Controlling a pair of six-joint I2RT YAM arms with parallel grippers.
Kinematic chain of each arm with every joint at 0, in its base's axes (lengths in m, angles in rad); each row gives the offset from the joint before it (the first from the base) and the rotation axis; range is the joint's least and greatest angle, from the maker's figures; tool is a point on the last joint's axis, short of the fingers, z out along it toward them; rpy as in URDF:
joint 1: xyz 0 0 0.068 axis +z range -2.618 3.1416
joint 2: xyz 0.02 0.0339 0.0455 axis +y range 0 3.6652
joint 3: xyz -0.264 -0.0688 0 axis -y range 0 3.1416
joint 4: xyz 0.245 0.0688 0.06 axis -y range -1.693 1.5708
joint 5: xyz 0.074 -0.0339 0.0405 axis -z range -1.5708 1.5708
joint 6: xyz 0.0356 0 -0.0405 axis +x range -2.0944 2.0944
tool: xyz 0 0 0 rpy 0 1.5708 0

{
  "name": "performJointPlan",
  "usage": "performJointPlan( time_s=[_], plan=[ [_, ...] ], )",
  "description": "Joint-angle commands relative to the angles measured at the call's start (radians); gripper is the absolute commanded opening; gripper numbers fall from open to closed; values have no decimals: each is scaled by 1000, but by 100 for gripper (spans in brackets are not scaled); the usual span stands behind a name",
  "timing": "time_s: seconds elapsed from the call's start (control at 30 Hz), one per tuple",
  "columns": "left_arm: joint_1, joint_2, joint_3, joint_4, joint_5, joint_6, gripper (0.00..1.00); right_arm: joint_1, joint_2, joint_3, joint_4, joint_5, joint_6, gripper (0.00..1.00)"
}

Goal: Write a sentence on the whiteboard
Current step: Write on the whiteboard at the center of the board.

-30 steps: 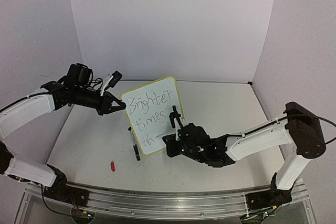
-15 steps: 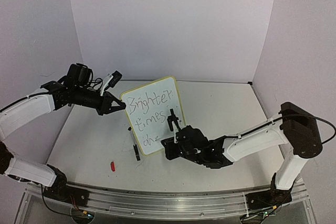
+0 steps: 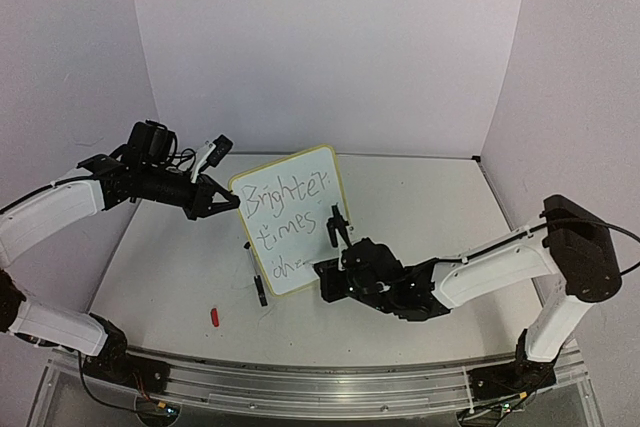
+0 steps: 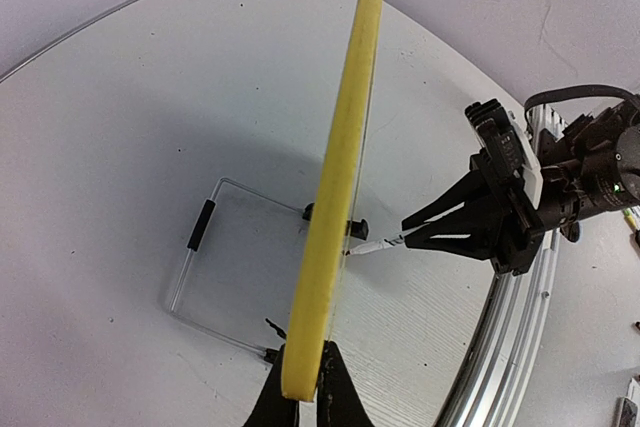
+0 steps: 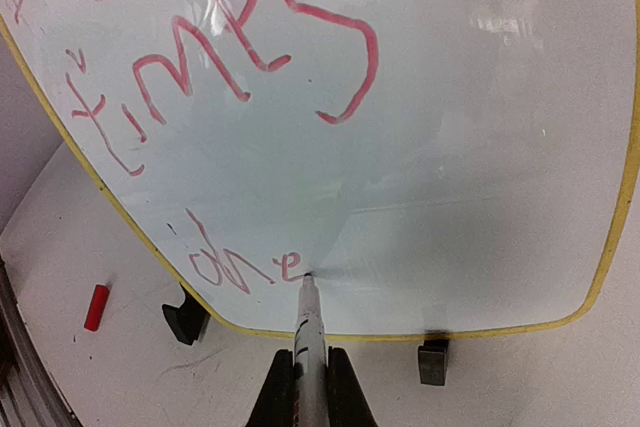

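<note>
Top external view shows you the change. The right claw (image 3: 336,232) dipped left toward the lower part of the whiteboard (image 3: 310,257) half a second ago and has now come back right. The third line of the sentence (image 3: 285,212) has gained a stroke, going from two letters to what reads as "ahe". "Brighter" and "times" are complete above it. By my reading you are mid-word on "ahead", with the last letters and the full stop still to write, so the task is close to finished but not done.

In the right wrist view, the right claw (image 5: 308,362) is closed tight on the marker (image 5: 308,322), one finger on each side of the barrel. The tip touches the board just right of the fresh "e" (image 5: 288,265). The ink looks red from here.

The left claw (image 4: 303,387) is also closed, pinching the board's yellow rim edge-on. In the overhead view, it (image 3: 222,197) holds the board's upper left corner.

The board stands tilted near the middle of the table (image 3: 420,197), between the two arms, with its black feet (image 5: 432,359) on the surface. A small red cap (image 3: 214,317) lies well apart from it, near and to the left.
</note>
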Motion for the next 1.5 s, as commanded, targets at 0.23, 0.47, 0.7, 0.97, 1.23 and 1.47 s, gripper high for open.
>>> performJointPlan(
  time_s=[0.23, 0.47, 0.7, 0.97, 1.23, 1.47],
  plan=[
    [-1, 4, -21, -58, -80, 50, 0, -6, -71, -35, 32, 29, -15, 0],
    [-1, 6, -21, -57, -80, 49, 0, -9, -38, -3, 32, 43, -25, 0],
    [-1, 6, -22, -56, -81, 49, 0, -16, -22, 13, 32, 54, -24, 0],
    [-1, 7, -22, -56, -79, 49, 0, -22, -26, 17, 36, 55, -35, 0],
    [-1, 7, -20, -56, -80, 49, 0, -21, -21, 21, 65, -5, -67, 0],
    [-1, 8, -21, -56, -80, 50, 0, -21, 0, 13, 43, -9, -43, 0]
  ],
)
